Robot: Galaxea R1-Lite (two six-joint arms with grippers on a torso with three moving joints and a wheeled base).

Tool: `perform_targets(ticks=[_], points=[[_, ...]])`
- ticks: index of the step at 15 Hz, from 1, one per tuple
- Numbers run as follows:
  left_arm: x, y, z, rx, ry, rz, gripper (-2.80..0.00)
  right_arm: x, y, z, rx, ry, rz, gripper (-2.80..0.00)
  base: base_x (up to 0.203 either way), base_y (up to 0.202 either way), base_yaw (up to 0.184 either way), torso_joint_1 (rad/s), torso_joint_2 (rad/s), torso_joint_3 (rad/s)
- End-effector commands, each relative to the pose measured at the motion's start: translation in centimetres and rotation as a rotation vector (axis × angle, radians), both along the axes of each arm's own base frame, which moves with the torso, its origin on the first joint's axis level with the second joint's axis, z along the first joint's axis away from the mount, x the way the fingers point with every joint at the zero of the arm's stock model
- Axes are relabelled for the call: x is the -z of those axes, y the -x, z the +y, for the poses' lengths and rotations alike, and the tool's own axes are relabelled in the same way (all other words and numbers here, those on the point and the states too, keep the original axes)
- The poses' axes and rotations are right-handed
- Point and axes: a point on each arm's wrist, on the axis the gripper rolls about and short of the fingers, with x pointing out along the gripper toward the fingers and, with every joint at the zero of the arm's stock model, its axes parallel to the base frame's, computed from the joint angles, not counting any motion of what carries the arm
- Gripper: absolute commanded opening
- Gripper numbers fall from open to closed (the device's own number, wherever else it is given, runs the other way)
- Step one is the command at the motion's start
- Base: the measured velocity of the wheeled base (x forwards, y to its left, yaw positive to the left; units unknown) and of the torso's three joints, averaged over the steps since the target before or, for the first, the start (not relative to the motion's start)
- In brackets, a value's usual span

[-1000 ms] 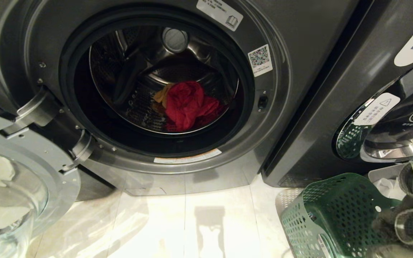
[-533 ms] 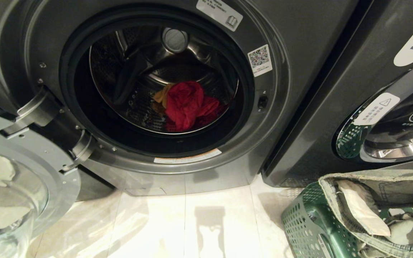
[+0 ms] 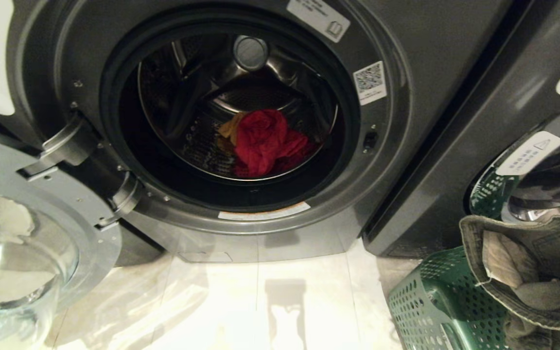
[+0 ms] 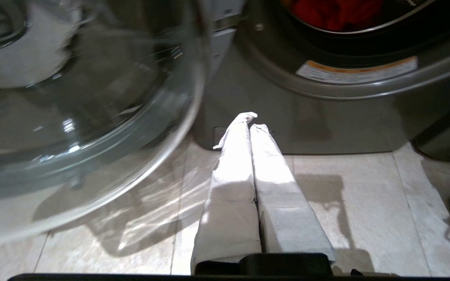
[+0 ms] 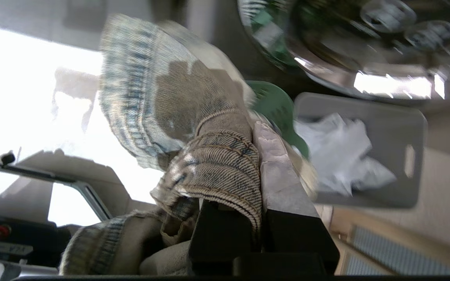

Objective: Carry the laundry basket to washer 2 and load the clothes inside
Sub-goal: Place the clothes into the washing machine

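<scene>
**Pale wrapped fingers on black mounts**

The left tool (image 4: 250,125) has two long, narrow fingers (image 4: 233,171) wrapped in pale grey-white cloth or tape. The wrapping is creased, and a loose white end sticks out at one fingertip. Each finger widens toward its base, where it meets a flat black block; a black bar runs along the frame edge beneath it.

The right tool (image 5: 262,134) shows one finger (image 5: 277,175) covered in the same pale grey wrapping, wrinkled near its tip. Its base sits in boxy black mounts with square edges. A dark body panel carrying a small red button and a black knob shows in the right wrist view.
</scene>
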Motion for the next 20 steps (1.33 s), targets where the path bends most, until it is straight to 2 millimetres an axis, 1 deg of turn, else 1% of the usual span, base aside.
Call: perform_targets(ticks=[1,9,11,13,15,16,18,20], points=[[1.1,-0.3,0.0,0.0,0.001,0.039,-2.8,0.4,-0.2,0.0,-0.009,0.002,0.022,-2.8,-0.003,-0.008,0.167,0.005,0.01,0.005],[1.1,-0.3,0.0,0.0,0.001,0.039,-2.8,0.8,0.6,0.0,0.0,0.002,0.007,-2.8,-0.001,-0.008,0.177,0.003,0.0,0.001],[1.1,-0.3,0.0,0.0,0.001,0.041,-2.8,1.2,0.9,0.0,0.0,0.002,0.01,-2.8,0.002,-0.011,0.181,0.001,0.0,0.004],[1.1,-0.3,0.0,-0.001,0.001,0.041,-2.8,2.1,0.8,0.0,0.0,0.001,0.033,-2.8,0.002,-0.01,0.177,0.006,0.0,0.001],[1.1,-0.3,0.0,-0.001,0.001,0.039,-2.8,3.1,0.0,0.0,-0.001,0.0,0.041,-2.8,-0.001,-0.009,0.139,0.004,0.0,0.003],[1.1,-0.3,0.0,0.0,0.001,0.039,-2.8,3.9,-0.8,0.0,0.002,-0.001,0.034,-2.8,0.0,-0.001,0.06,0.008,0.0,0.0],[1.1,-0.3,0.0,0.0,0.001,0.039,-2.8,5.7,-2.7,-0.1,0.005,-0.001,0.009,-2.8,0.0,0.0,0.0,0.0,0.0,0.0],[1.1,-0.3,0.0,-0.002,0.001,0.039,-2.8,7.5,-5.0,-0.3,0.02,0.003,-0.032,-2.8,0.0,0.0,0.0,0.0,0.0,0.0]])
